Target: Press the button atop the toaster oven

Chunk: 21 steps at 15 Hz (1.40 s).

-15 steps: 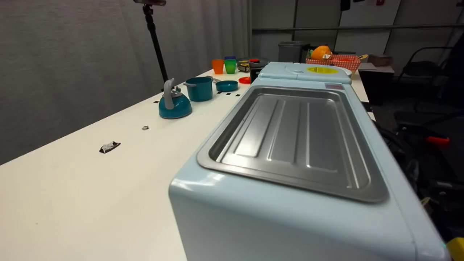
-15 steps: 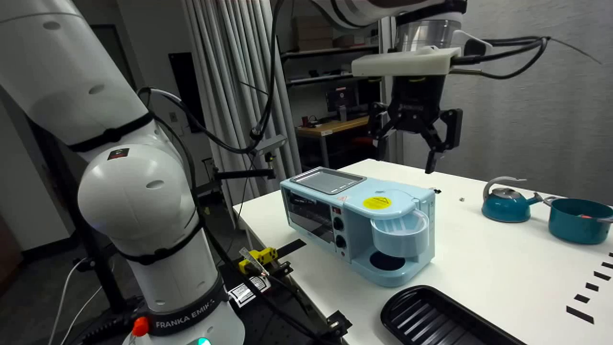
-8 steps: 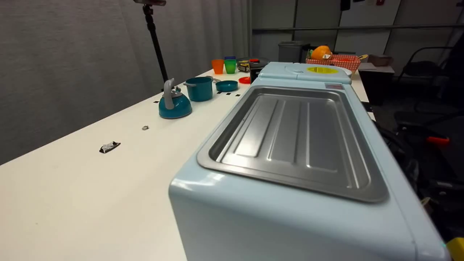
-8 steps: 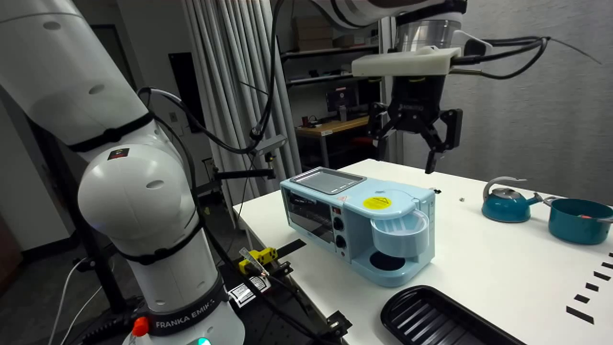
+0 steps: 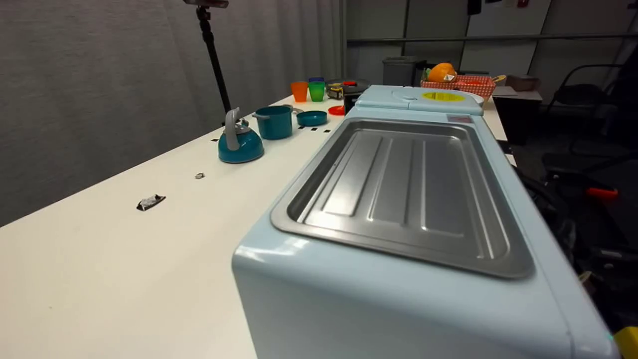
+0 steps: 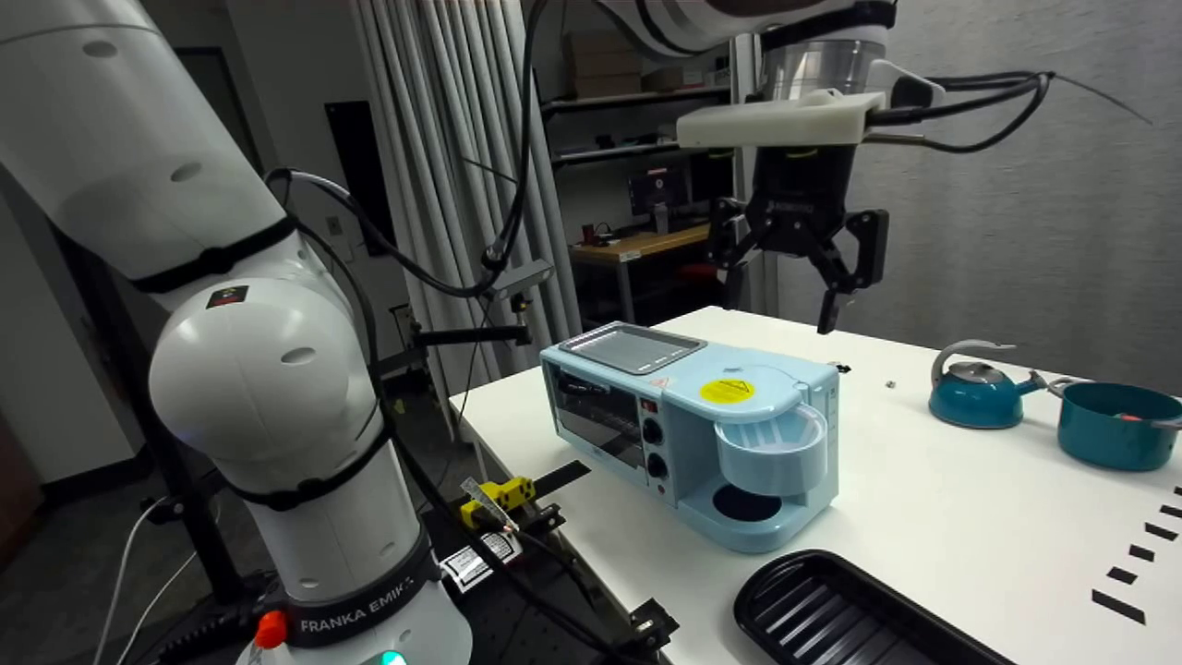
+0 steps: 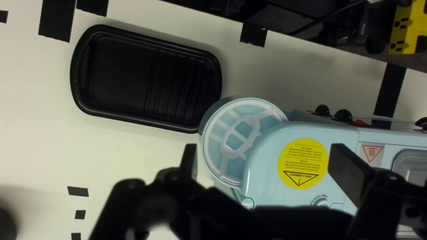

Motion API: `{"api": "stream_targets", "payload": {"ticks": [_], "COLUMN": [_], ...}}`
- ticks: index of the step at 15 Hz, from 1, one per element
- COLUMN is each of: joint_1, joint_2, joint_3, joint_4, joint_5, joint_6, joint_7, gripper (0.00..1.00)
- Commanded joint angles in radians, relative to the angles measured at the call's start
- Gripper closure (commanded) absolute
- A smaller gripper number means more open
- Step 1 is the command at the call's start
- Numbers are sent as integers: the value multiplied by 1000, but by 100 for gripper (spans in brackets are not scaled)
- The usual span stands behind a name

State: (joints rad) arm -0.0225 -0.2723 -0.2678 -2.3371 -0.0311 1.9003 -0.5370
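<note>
"Standing by the big white table point(image 6: 933, 480) is a tall white robot arm point(image 6: 263, 397)."

"And where's the toaster oven point(image 6: 688, 416)?"

"It sits on the table, and you can find it in both exterior views. It's a pale blue box with round edges."

"What lies near it?"

"A long black tray point(image 7: 145, 78), flat on the table by the oven's end. The oven has a grey metal top point(image 5: 413, 179) with ridges, too."

"How about the gripper point(image 6: 780, 309)?"

"It hangs in the air, higher than the oven, and doesn't touch it. Its two fingers point(image 7: 348, 173) are spread wide apart."

"I see a blue-green pot point(image 6: 1113, 429) in both exterior views!"

"Yes, and just beside it is a blue-green kettle point(image 6: 979, 402) with a grey handle. I can't tell if they touch."

"What's the round blue cup point(image 6: 774, 466)?"

"It's at the oven's end, tucked under the rounded top. A yellow sticker point(image 7: 303, 163) is up there."

"Two dark knobs point(image 6: 654, 431) are on the front, one above the other."

"And a tiny round bump point(image 7: 321, 202) is on top, close to the sticker."
</note>
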Motion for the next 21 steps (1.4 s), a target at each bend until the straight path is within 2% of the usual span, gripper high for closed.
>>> {"api": "stream_targets", "payload": {"ticks": [1, 8, 15, 20, 21], "joint_1": [-18, 8, 18, 18, 16], "joint_2": [17, 67, 140, 168, 152], "joint_3": [44, 144, 243, 270, 263], "joint_4": [4, 13, 15, 20, 4], "joint_5": [-10, -24, -41, -32, -22], "joint_6": [5, 61, 228, 243, 234], "joint_7": [23, 102, 338, 442, 401], "gripper": [0, 0, 0, 0, 0]}}
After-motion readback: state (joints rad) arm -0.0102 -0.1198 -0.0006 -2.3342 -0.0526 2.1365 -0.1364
